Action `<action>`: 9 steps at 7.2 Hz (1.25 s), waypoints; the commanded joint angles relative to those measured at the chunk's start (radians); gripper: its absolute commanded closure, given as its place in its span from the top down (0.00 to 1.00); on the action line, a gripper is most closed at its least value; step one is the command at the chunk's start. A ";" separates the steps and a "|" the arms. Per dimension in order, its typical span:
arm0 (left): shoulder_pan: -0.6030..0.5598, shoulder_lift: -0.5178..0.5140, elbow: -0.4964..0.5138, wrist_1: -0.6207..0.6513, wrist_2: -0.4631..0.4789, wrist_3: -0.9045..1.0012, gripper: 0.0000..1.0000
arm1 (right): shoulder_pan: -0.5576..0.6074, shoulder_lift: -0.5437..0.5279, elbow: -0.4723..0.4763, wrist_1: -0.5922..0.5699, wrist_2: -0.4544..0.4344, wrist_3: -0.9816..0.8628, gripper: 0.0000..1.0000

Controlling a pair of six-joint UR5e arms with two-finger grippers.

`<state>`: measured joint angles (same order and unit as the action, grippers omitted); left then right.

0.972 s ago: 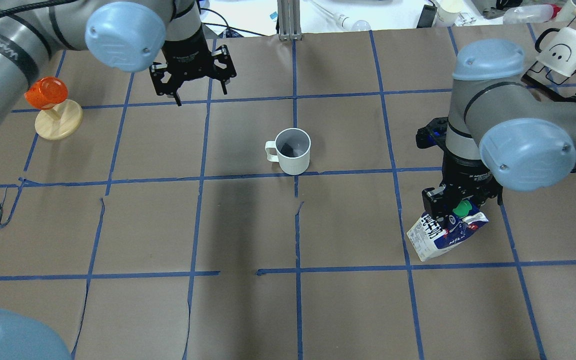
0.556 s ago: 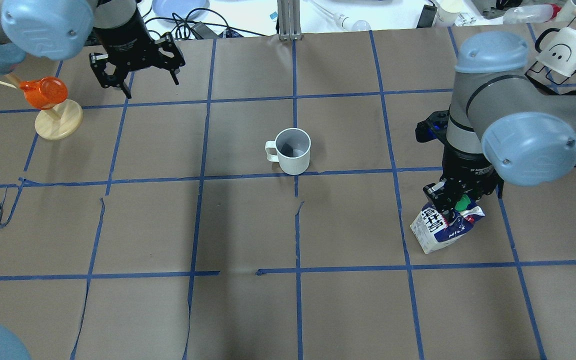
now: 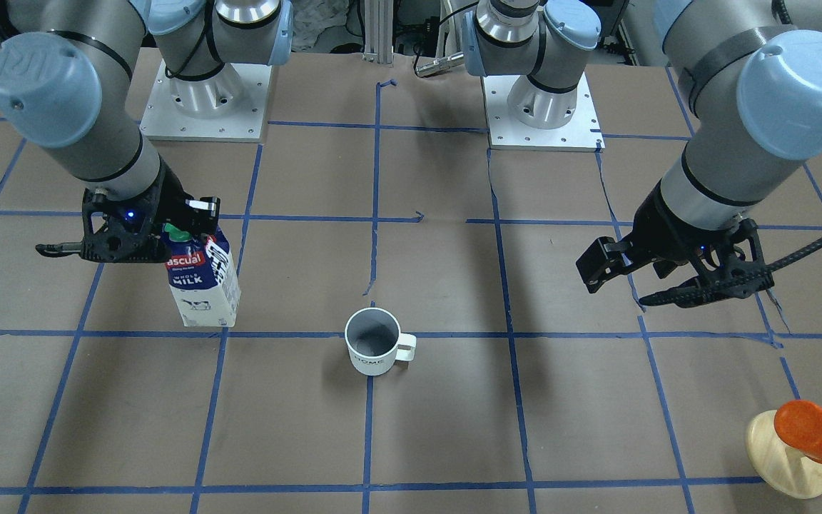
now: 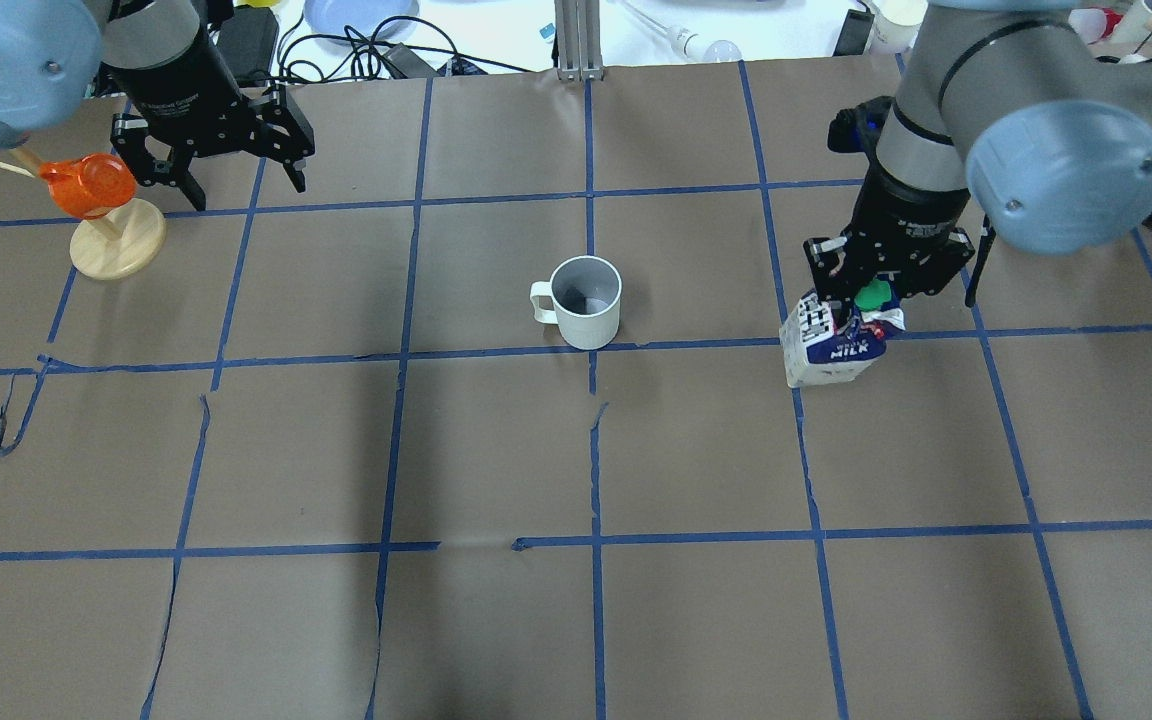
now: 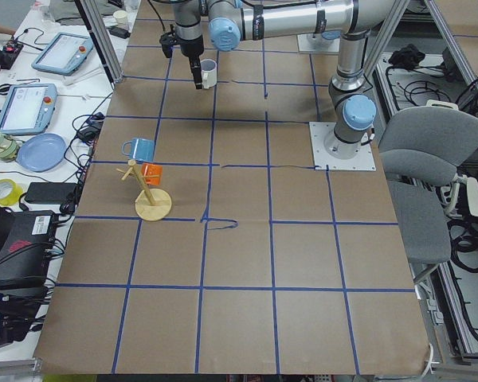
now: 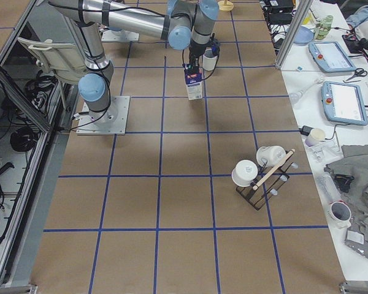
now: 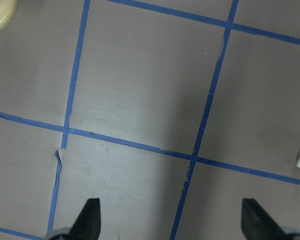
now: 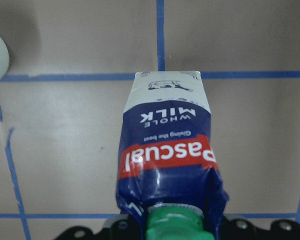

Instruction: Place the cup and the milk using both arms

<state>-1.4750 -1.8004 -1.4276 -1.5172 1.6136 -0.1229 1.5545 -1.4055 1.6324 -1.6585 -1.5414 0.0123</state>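
The white cup (image 4: 586,300) stands upright at the table's middle, handle toward the robot's left; it also shows in the front view (image 3: 372,350). My right gripper (image 4: 871,298) is shut on the gabled top of the milk (image 4: 836,345), next to its green cap. The carton hangs slightly tilted to the right of the cup, level with it, its base several cm above the table (image 3: 200,285); the right wrist view looks down its front (image 8: 165,150). My left gripper (image 4: 248,192) is open and empty at the far left, apart from the cup (image 3: 621,293) (image 7: 172,220).
An orange cup-like thing on a pale wooden stand (image 4: 96,200) stands just left of my left gripper. A black mug rack with white mugs (image 6: 260,174) stands near the table's right end. Blue tape lines grid the brown table (image 4: 496,450).
My right gripper carried the milk away from the robot and slightly left, level with the cup. My left gripper moved left, toward the orange thing on its stand, still open.
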 commanded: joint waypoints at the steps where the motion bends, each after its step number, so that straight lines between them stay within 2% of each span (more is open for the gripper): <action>1: 0.022 0.009 -0.004 0.002 -0.001 0.003 1.00 | 0.117 0.159 -0.181 -0.030 0.014 0.194 0.41; 2: 0.044 0.013 -0.004 0.002 -0.003 0.035 1.00 | 0.155 0.224 -0.222 -0.047 0.015 0.256 0.41; 3: 0.057 0.019 -0.005 -0.008 0.002 0.125 1.00 | 0.159 0.253 -0.226 -0.073 0.074 0.285 0.43; 4: 0.058 0.019 -0.010 -0.006 0.002 0.132 1.00 | 0.162 0.273 -0.226 -0.102 0.117 0.272 0.44; 8: 0.056 0.029 -0.014 -0.029 -0.008 0.131 1.00 | 0.162 0.247 -0.227 0.000 0.113 0.213 0.44; 9: 0.056 0.039 -0.014 -0.055 -0.009 0.131 1.00 | 0.162 0.247 -0.224 -0.016 0.112 0.212 0.51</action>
<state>-1.4181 -1.7709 -1.4419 -1.5467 1.6073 0.0077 1.7164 -1.1539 1.4059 -1.6741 -1.4284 0.2334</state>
